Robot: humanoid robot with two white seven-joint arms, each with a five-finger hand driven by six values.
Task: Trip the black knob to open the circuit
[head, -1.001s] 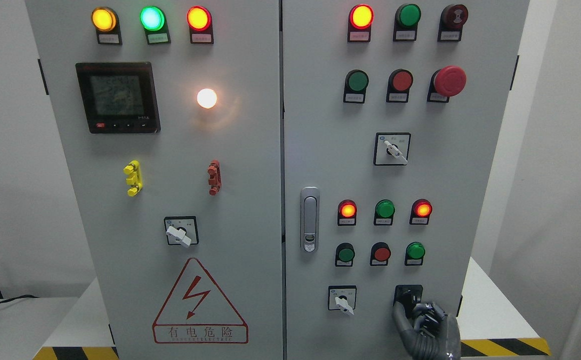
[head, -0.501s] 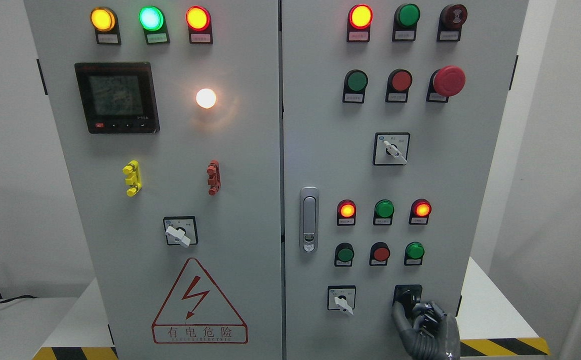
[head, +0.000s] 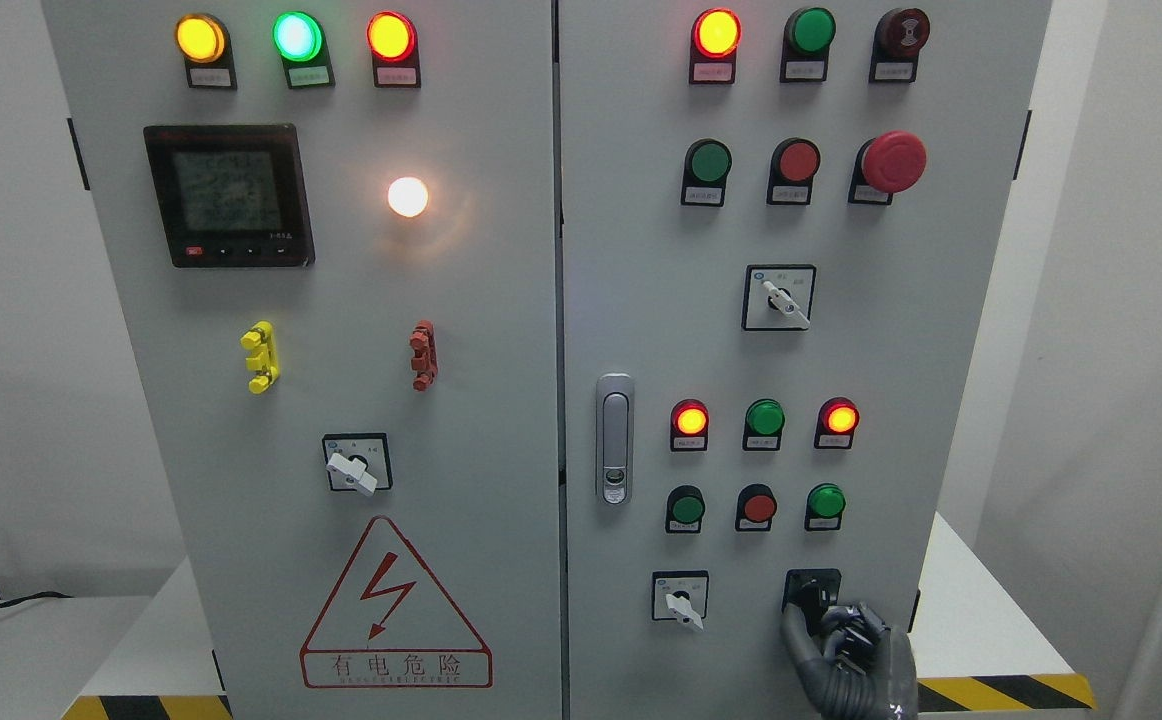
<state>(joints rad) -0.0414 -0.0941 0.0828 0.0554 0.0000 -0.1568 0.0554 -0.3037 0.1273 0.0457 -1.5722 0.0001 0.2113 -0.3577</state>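
A tall grey metal two-door electrical cabinet (head: 501,330) fills the view, standing on a white table (head: 981,620) edged with yellow-and-black hazard tape. Its left door carries a black-framed digital meter (head: 229,195), a lit white round lamp (head: 408,196), three glowing lamps along the top, and a red lightning warning triangle (head: 396,605). The right door holds a silver latch handle (head: 615,438), a red mushroom emergency button (head: 893,161), rows of red and green round buttons, and white-levered selector switches. At the door's lower right sits the small black knob on its black square plate (head: 809,593). The dark grey jointed right hand (head: 846,650) rises from the bottom edge, wrist low, fingers (head: 799,630) curled and closed around that knob.
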